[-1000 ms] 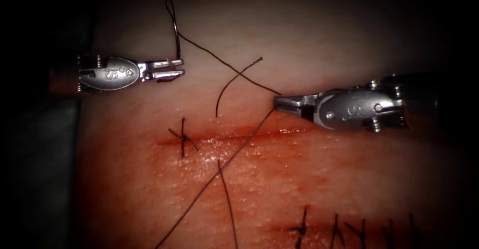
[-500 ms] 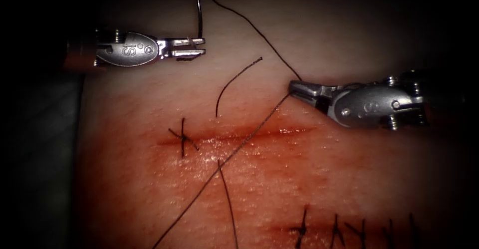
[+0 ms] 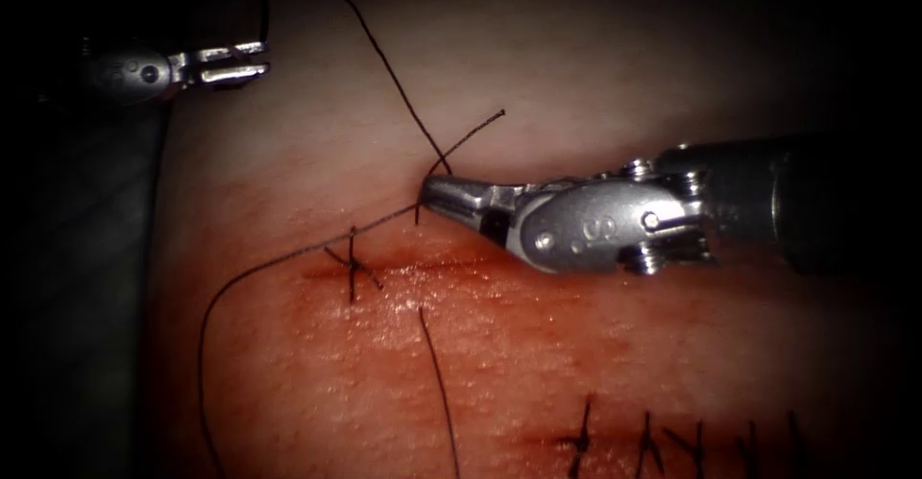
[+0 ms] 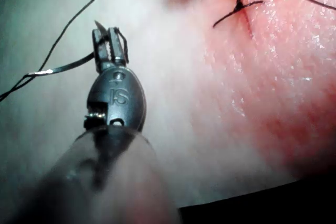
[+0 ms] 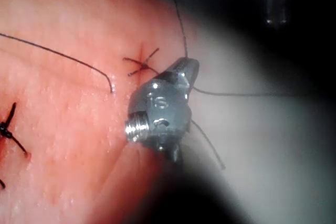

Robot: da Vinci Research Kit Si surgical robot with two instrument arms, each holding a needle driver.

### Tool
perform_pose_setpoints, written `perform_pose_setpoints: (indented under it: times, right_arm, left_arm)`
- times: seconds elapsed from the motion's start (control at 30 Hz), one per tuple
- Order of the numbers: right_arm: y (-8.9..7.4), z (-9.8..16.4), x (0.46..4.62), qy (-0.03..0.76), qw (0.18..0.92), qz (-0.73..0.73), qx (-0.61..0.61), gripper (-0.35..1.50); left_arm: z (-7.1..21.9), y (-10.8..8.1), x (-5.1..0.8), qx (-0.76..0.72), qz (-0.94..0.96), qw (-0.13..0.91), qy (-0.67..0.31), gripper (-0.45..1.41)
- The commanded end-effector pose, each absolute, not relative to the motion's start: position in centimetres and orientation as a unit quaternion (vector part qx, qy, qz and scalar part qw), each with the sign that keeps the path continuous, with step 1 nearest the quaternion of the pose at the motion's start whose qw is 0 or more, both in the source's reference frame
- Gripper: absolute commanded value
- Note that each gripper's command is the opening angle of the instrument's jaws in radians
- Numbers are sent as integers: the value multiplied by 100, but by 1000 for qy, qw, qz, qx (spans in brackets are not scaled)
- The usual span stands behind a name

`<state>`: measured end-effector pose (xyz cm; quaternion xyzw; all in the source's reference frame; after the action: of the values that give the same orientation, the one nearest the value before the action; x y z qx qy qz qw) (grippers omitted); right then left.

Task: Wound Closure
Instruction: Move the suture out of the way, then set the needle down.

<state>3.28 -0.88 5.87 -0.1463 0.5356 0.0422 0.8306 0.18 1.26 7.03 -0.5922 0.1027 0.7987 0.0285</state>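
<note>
Steel left hand (image 3: 252, 61) grips needle (image 4: 63, 68) mid-curve, off tissue (image 3: 538, 364) | right hand (image 3: 429, 191) clamps thread (image 3: 384, 61)

The left tool (image 3: 245, 62) lies level with its jaws clamped on the needle (image 4: 63, 68), while the right tool (image 3: 437, 194) angles slightly downward, jaws closed on the thread (image 3: 384, 57).

Curved needle (image 4: 63, 68) clear of tissue (image 3: 595, 345); dark thread (image 3: 384, 57) slack across the cut (image 3: 432, 268)
</note>
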Motion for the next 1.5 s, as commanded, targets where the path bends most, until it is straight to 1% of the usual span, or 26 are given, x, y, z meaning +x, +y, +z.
perform_pose_setpoints:
  times: [0.03,0.13,0.17,0.3,0.33,0.57,0.67,0.93,0.97,1.0,1.03,1.07,1.23,1.5]
  right_arm:
    - [-93,597,351,540,828,35,-145,-35]
    - [-105,609,375,544,828,33,-136,-35]
    - [-111,615,389,543,830,31,-124,-35]
    - [-118,630,422,540,833,25,-113,-35]
    - [-119,637,439,541,834,18,-108,-35]
    - [-110,664,491,548,829,30,-105,-35]
    - [-110,677,515,549,830,28,-96,-35]
    - [-118,684,541,573,816,40,-69,-35]
    - [-119,681,540,580,811,54,-51,64]
    - [-119,680,538,583,809,59,-48,86]
    - [-118,678,535,586,806,62,-47,113]
    - [-118,673,524,596,798,68,-52,130]
    - [-132,656,491,622,777,90,-40,148]
    - [-158,629,457,628,772,92,-17,146]
  left_arm:
    - [713,132,12,-592,799,28,104,-45]
    - [724,138,12,-587,802,29,106,-45]
    - [731,140,13,-579,807,30,108,-45]
    - [736,137,17,-561,820,54,101,-45]
    - [733,132,21,-557,822,60,98,-45]
    - [700,113,48,-530,840,67,94,-45]
    - [686,109,50,-524,844,70,93,-45]
    - [677,106,24,-513,848,82,101,-45]
    - [678,107,13,-515,847,86,100,-45]
    - [679,108,7,-517,846,86,100,-45]
    - [681,110,-1,-518,846,81,98,-45]
    - [689,115,-13,-513,850,71,97,-45]
    - [724,127,-23,-500,858,47,105,-45]
    - [780,123,-19,-455,882,28,116,-45]
